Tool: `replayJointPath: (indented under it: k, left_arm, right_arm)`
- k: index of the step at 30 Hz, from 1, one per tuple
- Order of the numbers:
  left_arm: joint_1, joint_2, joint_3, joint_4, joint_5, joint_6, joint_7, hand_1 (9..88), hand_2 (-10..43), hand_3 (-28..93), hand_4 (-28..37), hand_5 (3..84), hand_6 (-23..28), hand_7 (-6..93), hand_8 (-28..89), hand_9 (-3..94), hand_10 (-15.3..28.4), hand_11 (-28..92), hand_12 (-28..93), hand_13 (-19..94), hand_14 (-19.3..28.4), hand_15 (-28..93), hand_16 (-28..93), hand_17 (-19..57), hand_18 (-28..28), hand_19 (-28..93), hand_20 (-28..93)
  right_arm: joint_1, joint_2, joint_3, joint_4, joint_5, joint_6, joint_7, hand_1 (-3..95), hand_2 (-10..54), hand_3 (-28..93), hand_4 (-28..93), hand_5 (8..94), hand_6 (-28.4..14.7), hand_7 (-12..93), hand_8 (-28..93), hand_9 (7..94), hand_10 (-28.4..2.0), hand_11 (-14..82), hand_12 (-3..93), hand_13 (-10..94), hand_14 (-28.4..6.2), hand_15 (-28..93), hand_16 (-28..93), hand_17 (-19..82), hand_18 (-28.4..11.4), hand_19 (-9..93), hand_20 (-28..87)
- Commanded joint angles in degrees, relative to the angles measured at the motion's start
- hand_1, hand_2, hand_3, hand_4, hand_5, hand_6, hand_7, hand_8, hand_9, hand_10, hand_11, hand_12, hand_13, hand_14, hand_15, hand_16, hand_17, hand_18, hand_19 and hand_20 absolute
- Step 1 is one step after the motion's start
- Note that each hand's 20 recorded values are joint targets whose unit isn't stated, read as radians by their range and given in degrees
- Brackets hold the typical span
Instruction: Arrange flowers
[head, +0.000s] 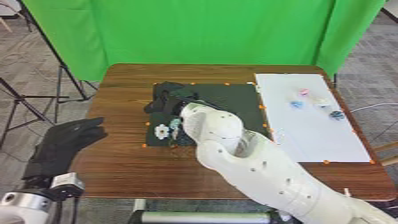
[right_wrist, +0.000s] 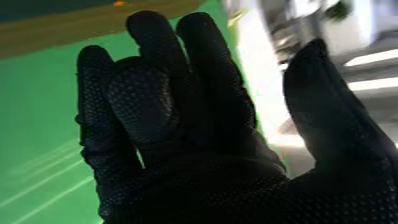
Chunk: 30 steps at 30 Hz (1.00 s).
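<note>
Right hand (head: 161, 105) is hanging upper left of centre, loosely open, holding nothing visible; a dipping wrist is risking knocking the white flower (head: 162, 131) below.

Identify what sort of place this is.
Probably a robotics lab or demo-recording space: a green curtain hung as backdrop, a white robot arm, and a wooden table set up as a workstation.

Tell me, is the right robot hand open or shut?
Open: the right robot hand has its thumb apart and fingers mostly straight.
</note>
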Motion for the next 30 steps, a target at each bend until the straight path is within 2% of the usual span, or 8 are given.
replayJointPath:
  k: [1,6,8,9,14,19,23,30]
  left_arm:
    - [0.8,-1.74,0.24,-0.39,0.05,0.39,0.52,30.6,3.1,79,-15.4,53.5,16.1,15.1,-9,44.2,22.7,43,11,30,27.2,64,-14,-9.3,20.8,60,14]
    - [-1.1,-2.12,1.12,0.2,0.52,-0.81,-0.22,30.5,3.1,79,-15.4,53.5,16.1,15.1,-9,44.2,22.7,43,11,30,27.2,64,-14,-9.3,20.8,60,14]
    - [-1.5,-2.09,1.32,0.31,0.6,-0.8,-0.2,30.4,3.1,79,-15.4,53.5,16.1,15.0,-9,44.2,22.6,43,11,30,27.2,64,-14,-9.3,20.7,60,14]
    - [-1.6,-2.41,1.05,0.33,0.83,-1.26,-0.86,30.4,3.1,79,-15.4,53.5,16.1,15.0,-9,44.2,22.7,43,11,30,27.2,64,-14,-9.3,20.7,60,14]
    - [-0.7,-2.95,0.08,0.08,0.83,-1.16,-0.84,30.4,3.1,79,-15.4,53.4,16.1,15.1,-9,44.2,22.7,43,11,30,27.2,64,-14,-9.3,20.8,59,14]
    - [-0.5,-2.94,0.13,0.18,0.22,-1.22,-0.16,30.4,3.2,79,-15.5,53.5,16.1,15.0,-9,44.2,22.7,43,11,30,27.3,64,-14,-9.3,20.8,59,14]
    - [-1.7,-2.77,0.9,0.47,0.4,-1.52,-0.36,30.3,3.2,79,-15.5,53.5,16.1,15.0,-9,44.3,22.7,43,11,30,27.3,64,-14,-9.3,20.8,59,14]
    - [-2.4,-3.12,1.17,0.67,0.8,-2.07,-0.99,30.2,3.2,79,-15.4,53.5,16.1,14.9,-9,44.3,22.7,43,11,30,27.3,64,-14,-9.3,20.8,59,14]
  right_arm:
    - [-4.0,7.7,1.7,-3.8,-10.8,-6.5,-10.3,15.9,12.0,78,-24,68.1,-7.6,20,-11,63.5,-21.5,24.1,17.2,65,-14.6,79,18,27,-23.3,88,-2]
    - [-7.2,6.6,2.8,-1.8,-15.7,-5.4,-15.1,13.9,13.4,76,-24,67.3,-7.3,16,-11,59.5,-20.4,17.7,16.1,63,-15.7,78,18,25,-24.1,86,0]
    - [-8.0,6.5,2.9,-1.2,-16.8,-5.7,-15.8,13.2,13.8,76,-24,66.3,-6.9,15,-11,56.5,-18.1,13.9,14.8,61,-15.8,78,17,24,-24.5,85,1]
    - [-8.7,6.5,3.3,-1.0,-17.7,-6.1,-16.4,13.0,13.9,77,-25,66.1,-6.8,14,-11,56.2,-17.8,13.3,14.6,61,-15.9,78,17,23,-24.5,85,1]
    - [-9.8,7.5,2.8,-1.0,-20.5,-4.5,-18.0,12.4,14.5,77,-25,67.5,-6.6,14,-11,56.4,-16.3,11.6,13.8,61,-15.8,78,17,23,-24.5,84,3]
    - [-10.3,7.6,1.9,-1.4,-23.9,-2.5,-19.7,12.1,15.3,77,-26,68.9,-6.7,14,-11,57.4,-16.2,11.5,13.7,62,-15.6,78,16,24,-24.4,84,5]
    - [-10.3,7.0,1.8,-0.6,-24.4,-1.9,-19.6,11.8,15.7,77,-26,69.2,-6.7,14,-11,57.4,-16.2,11.4,13.6,62,-15.4,78,17,24,-24.3,83,6]
    - [-9.9,6.0,1.8,0.9,-24.5,-1.3,-18.3,11.4,16.1,76,-26,66.7,-6.8,12,-11,56.2,-15.7,10.8,13.2,62,-15.4,78,17,24,-24.4,83,7]
